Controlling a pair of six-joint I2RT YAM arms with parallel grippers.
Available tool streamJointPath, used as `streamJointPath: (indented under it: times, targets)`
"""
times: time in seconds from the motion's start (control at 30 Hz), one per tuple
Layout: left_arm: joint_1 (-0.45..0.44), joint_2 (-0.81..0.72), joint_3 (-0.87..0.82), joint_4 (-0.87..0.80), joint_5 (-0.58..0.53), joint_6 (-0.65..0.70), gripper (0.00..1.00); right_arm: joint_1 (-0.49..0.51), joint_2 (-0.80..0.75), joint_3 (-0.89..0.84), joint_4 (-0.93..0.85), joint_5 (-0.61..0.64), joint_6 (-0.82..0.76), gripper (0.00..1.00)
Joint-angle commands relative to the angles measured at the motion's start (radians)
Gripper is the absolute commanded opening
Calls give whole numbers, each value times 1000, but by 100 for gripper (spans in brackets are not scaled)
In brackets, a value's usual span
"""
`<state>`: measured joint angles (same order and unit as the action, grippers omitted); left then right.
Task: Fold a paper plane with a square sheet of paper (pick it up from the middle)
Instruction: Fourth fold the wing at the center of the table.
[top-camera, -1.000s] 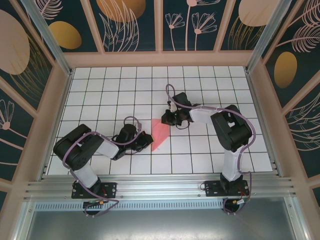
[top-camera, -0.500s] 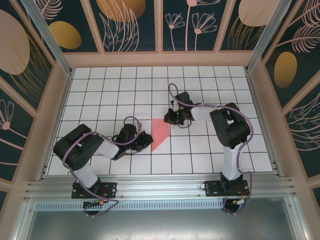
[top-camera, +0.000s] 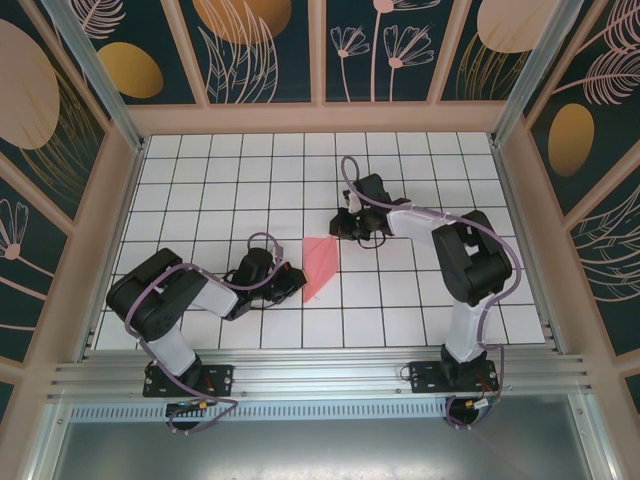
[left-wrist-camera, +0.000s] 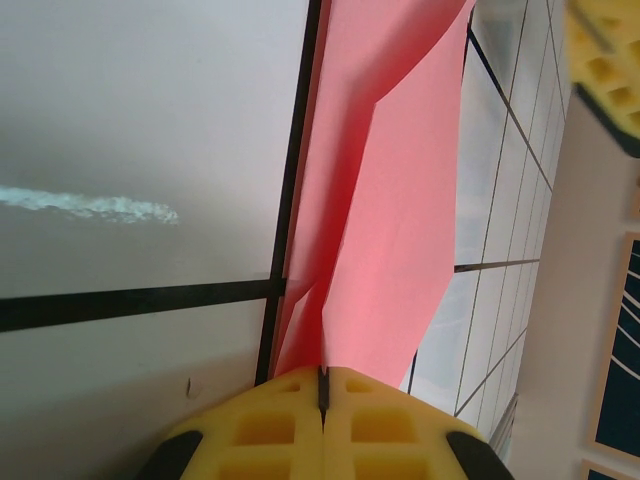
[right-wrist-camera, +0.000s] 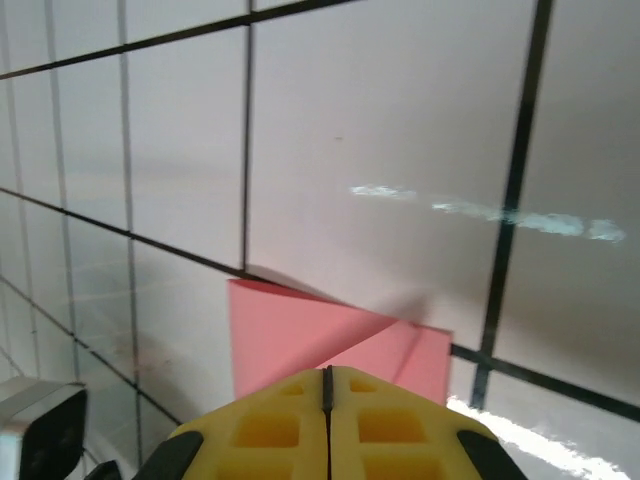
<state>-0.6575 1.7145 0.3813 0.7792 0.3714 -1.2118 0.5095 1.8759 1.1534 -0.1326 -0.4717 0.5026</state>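
The square sheet of paper (top-camera: 318, 265), salmon-pink and creased into a narrow folded shape, lies mid-table between the two arms. My left gripper (top-camera: 293, 282) is at its lower left edge. In the left wrist view the yellow jaws (left-wrist-camera: 322, 372) are shut on the paper (left-wrist-camera: 400, 200), which runs away from them in folded layers. My right gripper (top-camera: 343, 230) is at the sheet's upper right corner. In the right wrist view it (right-wrist-camera: 327, 370) is shut, and a raised flap of the paper (right-wrist-camera: 290, 335) runs in to its fingertips, casting a shadow on the table.
The white grid table (top-camera: 250, 180) is enclosed by patterned walls (top-camera: 60, 150) on the left, back and right. An aluminium rail (top-camera: 320, 378) runs along the near edge by the arm bases. Open tiles lie behind and to both sides of the paper.
My right gripper has shifted a little up and to the right, from over the paper's upper right part to its corner. The left gripper and the paper's body have stayed put.
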Motion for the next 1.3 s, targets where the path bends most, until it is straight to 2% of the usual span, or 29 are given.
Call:
streamJointPath:
  times: [0.0,0.13,0.33,0.77,0.87,0.93,1.07,1.2,1.27]
  targets:
    - [-6,79,-9,-248,-138,46,0,32,-61,-58,35,-52,11,7]
    - [-6,79,-6,-255,-140,47,0,97,-53,-125,93,-50,53,7]
    - [-5,75,-8,-262,-140,51,0,124,-26,-181,160,-71,85,6]
    - [-6,38,4,-282,-149,55,0,141,56,-175,76,28,42,5]
    - [-7,6,11,-304,-153,59,6,142,55,-176,64,38,37,4]
    - [-5,-47,20,-341,-172,69,16,142,52,-176,63,38,34,4]
    - [-5,-138,63,-461,-221,111,29,142,54,-168,59,41,33,4]
    - [-5,-214,115,-579,-279,152,33,144,58,-162,60,39,34,4]
    - [-6,-239,148,-626,-297,178,32,144,59,-160,59,39,34,4]
